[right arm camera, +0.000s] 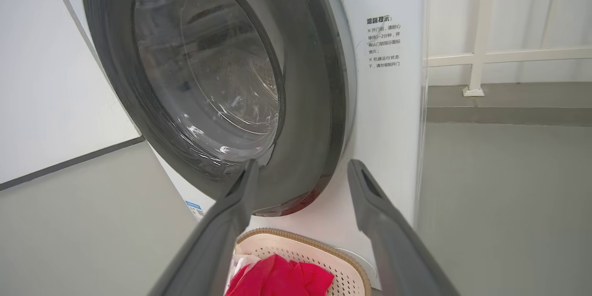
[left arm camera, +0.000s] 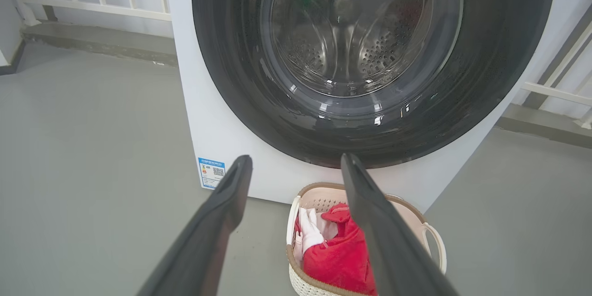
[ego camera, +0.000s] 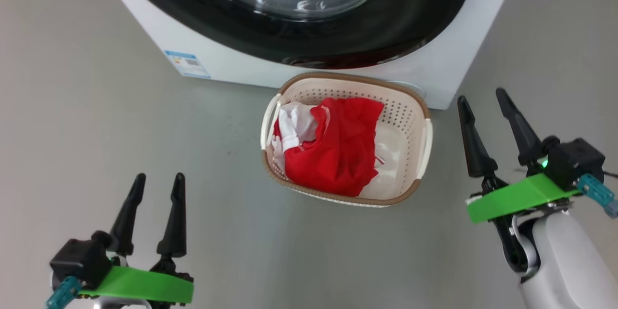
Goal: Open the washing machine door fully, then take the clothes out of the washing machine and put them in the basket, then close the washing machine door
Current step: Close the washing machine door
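Observation:
The washing machine [ego camera: 231, 53] stands ahead, and its door [ego camera: 410, 24], with black rim and glass bowl, lies flush against the front. Before it on the floor sits the basket [ego camera: 347, 77], holding the clothes: a red jersey [ego camera: 338, 154] and a white garment [ego camera: 294, 125]. My left gripper [ego camera: 160, 177] is open and empty, low to the basket's left. My right gripper [ego camera: 482, 95] is open and empty, just right of the basket. In the left wrist view the left gripper [left arm camera: 296, 159] faces the door [left arm camera: 485, 55] above the basket [left arm camera: 319, 188]. In the right wrist view the right gripper [right arm camera: 304, 165] points at the door's [right arm camera: 314, 125] lower edge.
Grey floor [ego camera: 96, 154] spreads on both sides of the machine. A blue label sticker [left arm camera: 211, 172] marks its lower front corner, a printed notice [right arm camera: 384, 41] its front. White railings [left arm camera: 92, 4] and a raised kerb [right arm camera: 508, 115] run behind the machine.

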You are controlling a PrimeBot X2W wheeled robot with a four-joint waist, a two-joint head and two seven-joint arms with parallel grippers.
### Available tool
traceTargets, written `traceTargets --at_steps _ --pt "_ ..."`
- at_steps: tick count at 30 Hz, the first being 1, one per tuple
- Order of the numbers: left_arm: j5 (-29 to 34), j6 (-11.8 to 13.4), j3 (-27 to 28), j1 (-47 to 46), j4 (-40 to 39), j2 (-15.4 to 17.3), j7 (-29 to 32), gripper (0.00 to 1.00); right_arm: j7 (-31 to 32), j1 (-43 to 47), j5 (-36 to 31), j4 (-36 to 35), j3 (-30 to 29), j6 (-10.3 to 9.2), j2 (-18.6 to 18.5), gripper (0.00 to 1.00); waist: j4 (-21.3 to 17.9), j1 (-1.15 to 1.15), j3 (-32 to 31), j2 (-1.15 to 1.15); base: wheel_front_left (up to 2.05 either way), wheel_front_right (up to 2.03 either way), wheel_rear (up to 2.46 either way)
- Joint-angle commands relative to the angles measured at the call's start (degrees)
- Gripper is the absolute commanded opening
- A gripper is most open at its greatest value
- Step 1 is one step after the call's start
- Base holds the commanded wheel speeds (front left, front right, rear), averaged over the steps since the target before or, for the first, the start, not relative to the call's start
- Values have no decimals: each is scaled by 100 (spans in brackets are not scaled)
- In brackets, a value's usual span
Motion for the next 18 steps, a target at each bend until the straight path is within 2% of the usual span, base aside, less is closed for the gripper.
traceTargets --at_steps 1,18 --pt "48 -32 239 64 -151 197 -46 100 -31 137 71 -192 61 -6 89 100 -208 0 -195 0 0 0 0" --pt "-93 -32 207 415 -360 490 -46 100 -31 1241 92 -422 -416 -6 184 100 -915 0 -600 0 0 0 0"
